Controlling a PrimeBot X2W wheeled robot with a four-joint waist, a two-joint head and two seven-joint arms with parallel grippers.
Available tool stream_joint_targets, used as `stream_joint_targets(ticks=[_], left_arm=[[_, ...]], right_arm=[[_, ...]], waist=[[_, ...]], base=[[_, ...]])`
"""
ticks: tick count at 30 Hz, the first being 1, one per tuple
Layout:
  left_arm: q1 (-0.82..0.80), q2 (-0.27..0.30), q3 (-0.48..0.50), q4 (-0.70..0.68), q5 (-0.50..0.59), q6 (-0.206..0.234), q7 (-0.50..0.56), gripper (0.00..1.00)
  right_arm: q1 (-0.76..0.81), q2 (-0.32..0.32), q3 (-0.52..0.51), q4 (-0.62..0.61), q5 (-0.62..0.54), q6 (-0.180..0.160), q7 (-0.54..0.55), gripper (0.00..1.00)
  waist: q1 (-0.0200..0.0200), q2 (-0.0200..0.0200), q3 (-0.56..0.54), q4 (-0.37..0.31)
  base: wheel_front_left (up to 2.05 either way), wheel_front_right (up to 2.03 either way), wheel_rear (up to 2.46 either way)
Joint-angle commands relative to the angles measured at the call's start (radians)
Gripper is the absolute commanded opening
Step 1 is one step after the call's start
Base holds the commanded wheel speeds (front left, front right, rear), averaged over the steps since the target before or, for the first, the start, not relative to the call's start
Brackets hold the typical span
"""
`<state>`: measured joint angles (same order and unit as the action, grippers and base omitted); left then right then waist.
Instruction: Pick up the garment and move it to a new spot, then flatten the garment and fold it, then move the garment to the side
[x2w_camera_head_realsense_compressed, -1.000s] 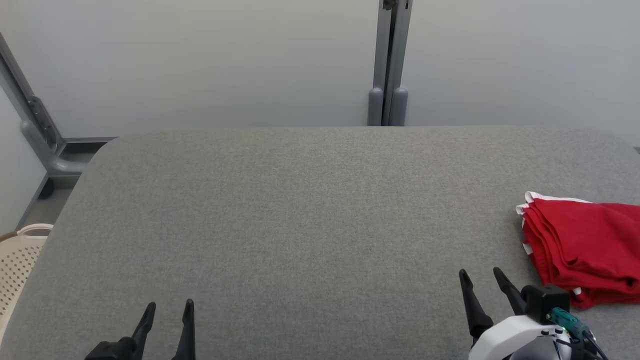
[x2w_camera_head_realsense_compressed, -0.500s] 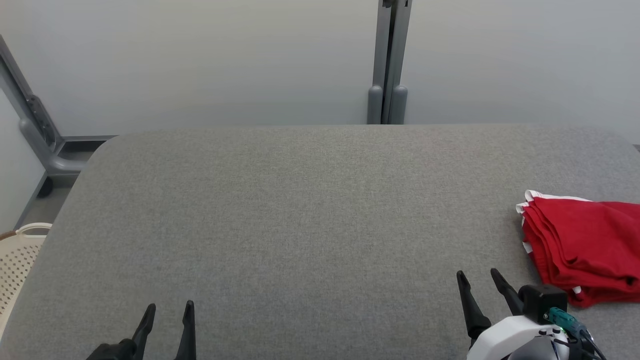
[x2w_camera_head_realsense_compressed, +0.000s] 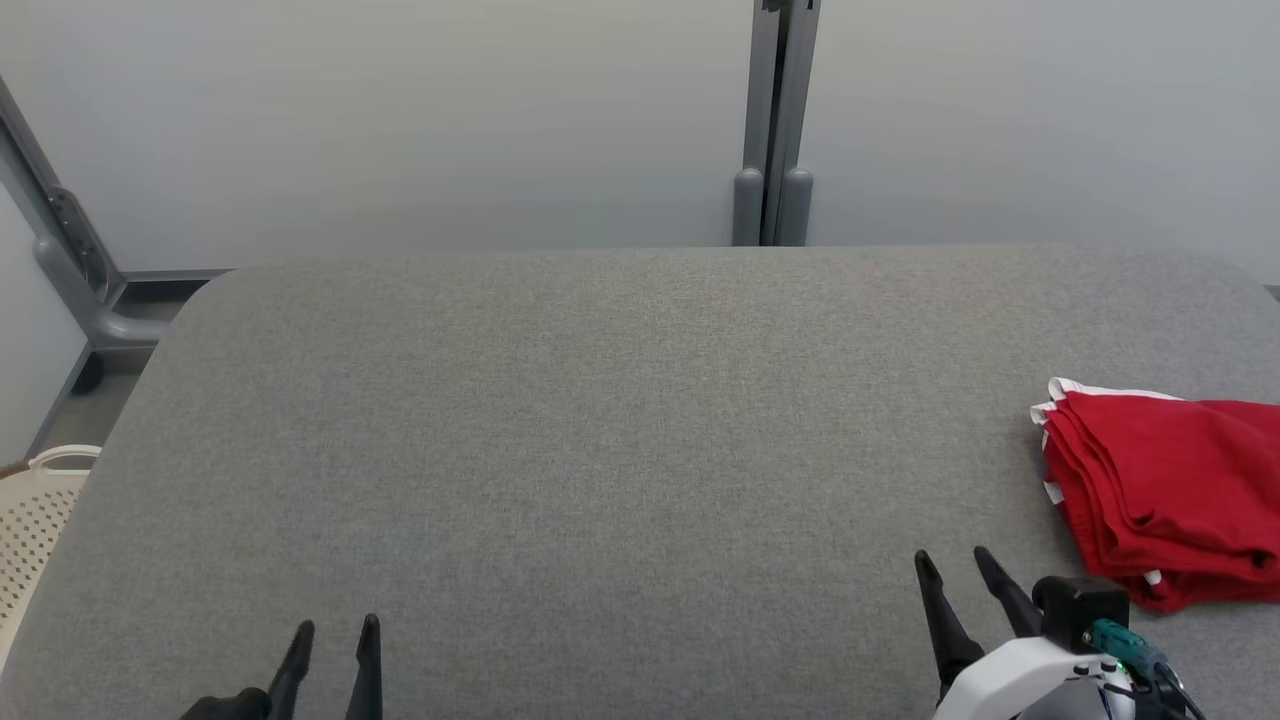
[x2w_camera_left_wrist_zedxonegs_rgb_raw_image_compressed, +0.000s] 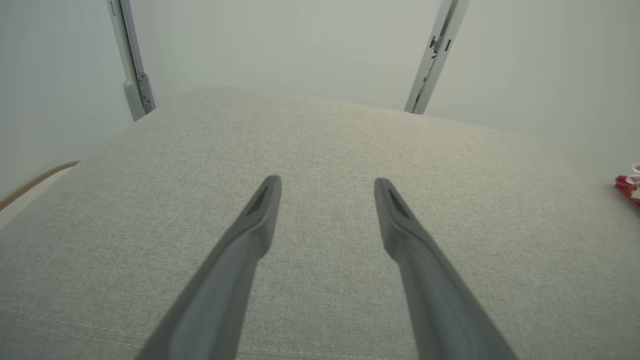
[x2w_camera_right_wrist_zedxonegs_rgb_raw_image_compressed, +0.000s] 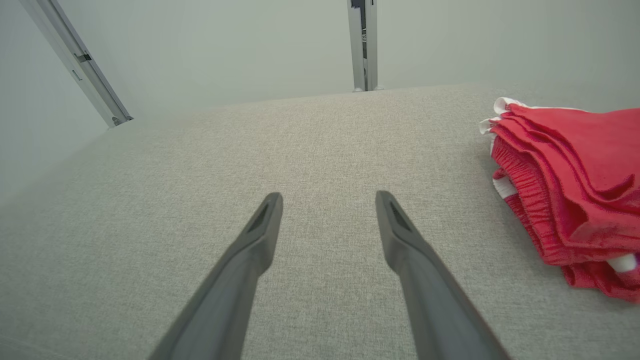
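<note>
Jaws on both sides are spread wide with nothing between the fingers, just grey cloth showing through the gap in each wrist view. Going across from the left: a cream perforated basket (x2w_camera_head_realsense_compressed: 30, 520) pokes in at the far left edge, down off the side of the table, with a grey angled frame strut (x2w_camera_head_realsense_compressed: 70, 260) further back. Next is the left gripper (x2w_camera_head_realsense_compressed: 337, 625), low at the near edge, its fingers pointing away over the grey cloth-covered table (x2w_camera_head_realsense_compressed: 600, 400). A grey upright post (x2w_camera_head_realsense_compressed: 770, 120) stands behind the table's far edge, against the pale wall. Further right, the right gripper (x2w_camera_head_realsense_compressed: 950, 555) sits at the near edge too, on its white forearm. Near it on the right, but apart from the fingers, is the red garment (x2w_camera_head_realsense_compressed: 1170, 480). It's folded into a layered stack with bits of white trim peeking out on its left side. It lies on the table's right side and is cut off by the frame.
</note>
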<state>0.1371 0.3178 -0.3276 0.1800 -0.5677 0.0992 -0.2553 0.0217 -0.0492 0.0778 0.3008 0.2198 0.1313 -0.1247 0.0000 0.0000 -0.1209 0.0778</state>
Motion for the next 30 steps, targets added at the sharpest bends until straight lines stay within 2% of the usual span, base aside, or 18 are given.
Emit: stream_joint_targets(ticks=[1,4,21,30], left_arm=[[0.001,-0.002,-0.001,0.003,-0.001,0.000,0.000,0.00],[0.005,-0.017,-0.006,0.025,-0.007,-0.001,0.002,0.00],[-0.070,-0.072,0.043,0.048,-0.245,-0.052,0.063,0.00],[-0.101,-0.095,0.062,0.059,-0.342,-0.073,0.087,0.00]], right_arm=[[0.001,0.000,0.000,0.003,0.001,0.000,0.000,0.00],[0.016,0.004,-0.003,0.026,0.008,0.000,0.003,0.00],[0.014,0.003,-0.093,-0.024,0.321,0.000,0.075,0.00],[0.014,0.002,-0.128,-0.045,0.449,0.000,0.102,0.00]], waist=[[0.0000,0.0000,0.000,0.000],[0.0000,0.0000,0.001,0.000],[0.0000,0.0000,0.017,-0.011],[0.0000,0.0000,0.025,-0.016]], base=[[0.00,0.00,0.00],[0.00,0.00,0.00],[0.00,0.00,0.00],[0.00,0.00,0.00]])
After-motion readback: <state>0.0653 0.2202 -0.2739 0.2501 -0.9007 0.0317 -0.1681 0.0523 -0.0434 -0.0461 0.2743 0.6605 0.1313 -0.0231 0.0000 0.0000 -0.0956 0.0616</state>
